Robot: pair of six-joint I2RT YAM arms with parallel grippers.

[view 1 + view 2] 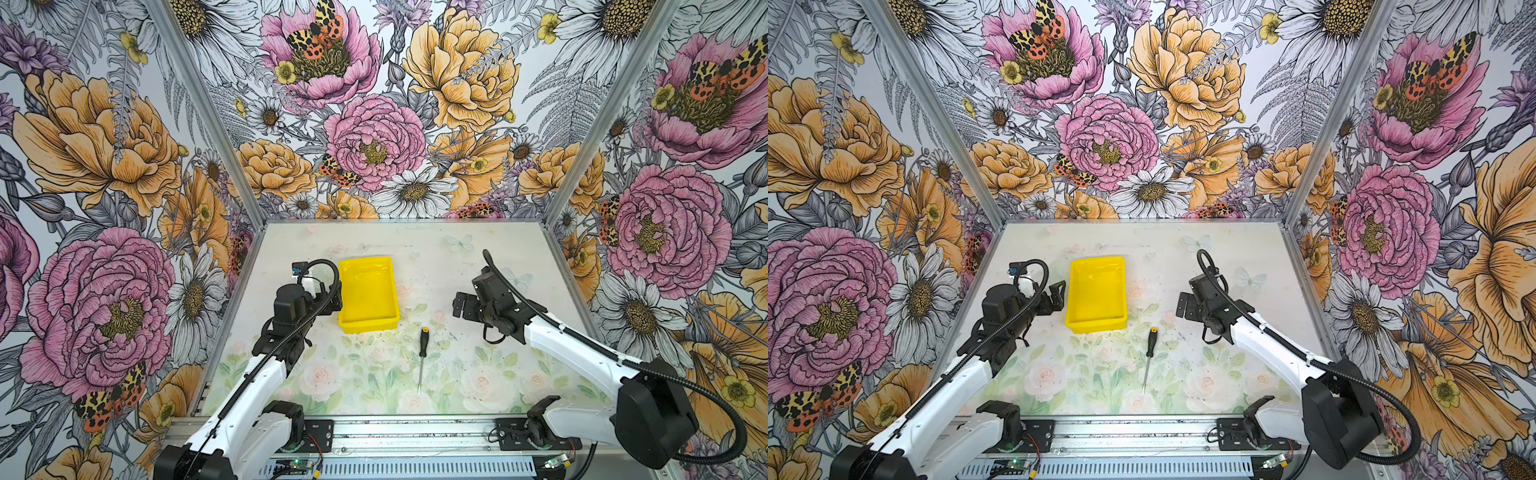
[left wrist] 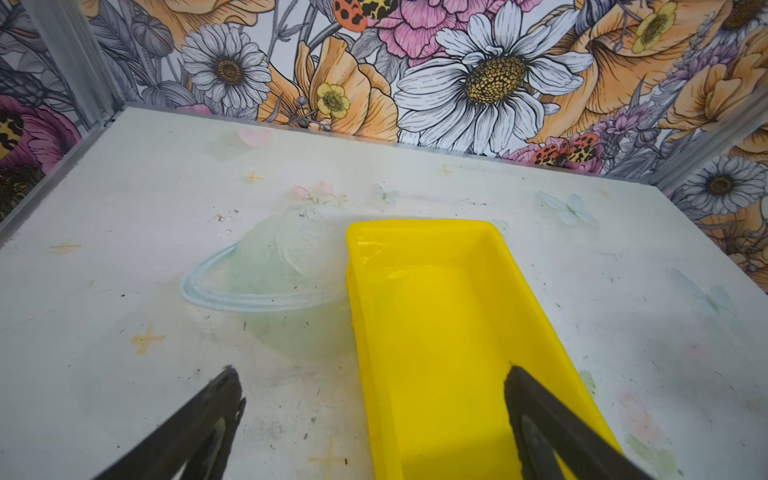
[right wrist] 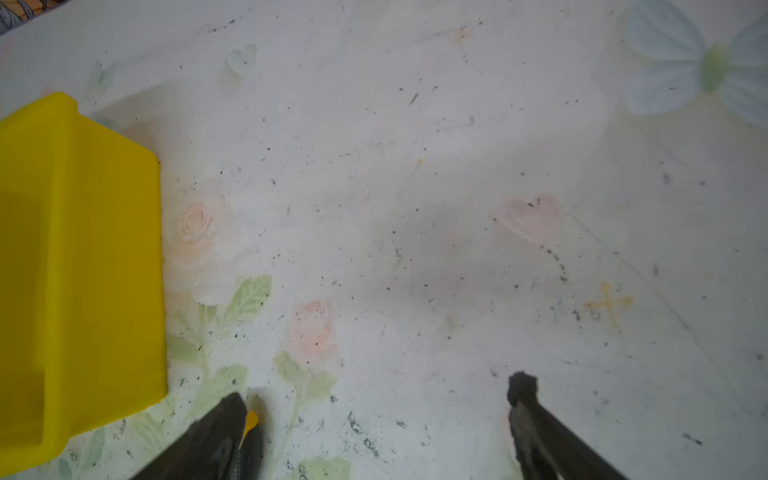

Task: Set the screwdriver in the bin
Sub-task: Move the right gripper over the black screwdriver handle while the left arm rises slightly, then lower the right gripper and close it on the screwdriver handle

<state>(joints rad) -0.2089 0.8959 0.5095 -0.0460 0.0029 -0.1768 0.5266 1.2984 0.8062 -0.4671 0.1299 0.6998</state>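
Observation:
The screwdriver (image 1: 422, 353) (image 1: 1149, 353) lies flat on the table just in front of the bin's near right corner, with its orange butt cap pointing to the back of the table and its shaft pointing to the front edge. The yellow bin (image 1: 369, 326) (image 1: 1096, 326) (image 2: 536, 316) (image 3: 104, 270) has nothing in it. My left gripper (image 1: 333, 300) (image 1: 1055, 296) (image 2: 374, 374) is open and straddles the bin's left wall. My right gripper (image 1: 460, 305) (image 1: 1183, 305) (image 3: 379, 390) hangs open to the right of the screwdriver. In the right wrist view the butt cap (image 3: 250, 419) peeks out beside one finger.
Flower-patterned walls (image 1: 374, 137) close the back and both sides. An aluminium rail (image 1: 415, 432) with both arm bases runs along the front edge. The table cover (image 1: 478, 374) carries a pale flower print and dark specks.

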